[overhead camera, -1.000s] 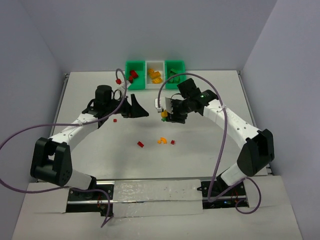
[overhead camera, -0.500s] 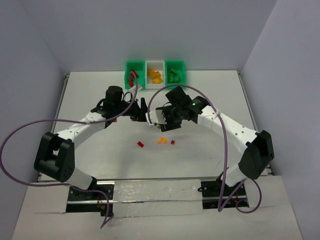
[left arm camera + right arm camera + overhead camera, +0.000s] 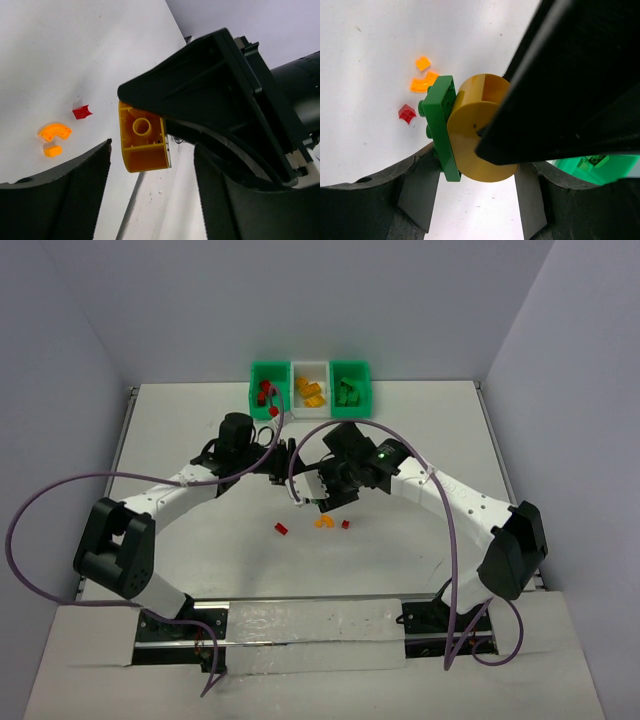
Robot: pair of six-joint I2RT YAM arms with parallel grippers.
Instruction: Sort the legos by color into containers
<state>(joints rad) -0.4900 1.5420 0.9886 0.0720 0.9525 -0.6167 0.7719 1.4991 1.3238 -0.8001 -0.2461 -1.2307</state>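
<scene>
My right gripper is shut on a green plate lego joined to a round yellow lego. It holds them above the table near the middle. My left gripper is open, and its fingertips reach the yellow lego from the left. One left finger overlaps the yellow lego in the right wrist view. The containers stand at the back: a green bin with red legos, a white bin with yellow and orange ones, and a green bin with green ones.
Loose on the table below the grippers lie a red lego, a curved orange lego with a small orange bit beside it, and another red lego. Both arms' cables loop over the table.
My left gripper has moved right, and my right gripper has moved left and nearer with its legos. The two now meet at the middle.
</scene>
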